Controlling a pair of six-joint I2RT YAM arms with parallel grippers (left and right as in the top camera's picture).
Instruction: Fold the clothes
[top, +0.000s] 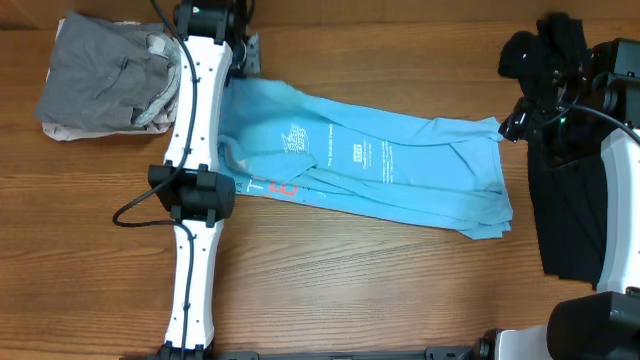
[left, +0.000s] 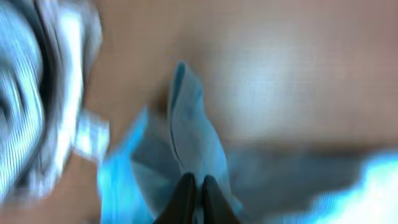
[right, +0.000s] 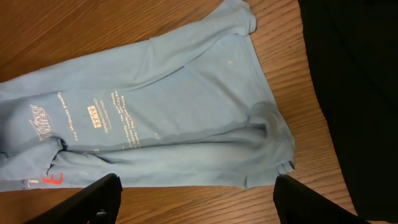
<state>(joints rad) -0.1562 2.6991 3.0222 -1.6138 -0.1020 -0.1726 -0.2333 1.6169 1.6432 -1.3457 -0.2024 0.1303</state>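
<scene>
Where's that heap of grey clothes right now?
Seen from overhead, the grey pile sits at the far-left corner of the table, just left of the left arm and the blue shirt.

Soft, even light covers the brown wooden bench (top: 400, 290) overhead, sharp, with faint shadows. The left wrist view is heavily blurred: the light blue T-shirt (left: 189, 130) smears, and a pale sheen sits on the wood. The right wrist view is crisp; the black cloth (right: 354, 74) loses detail.
</scene>
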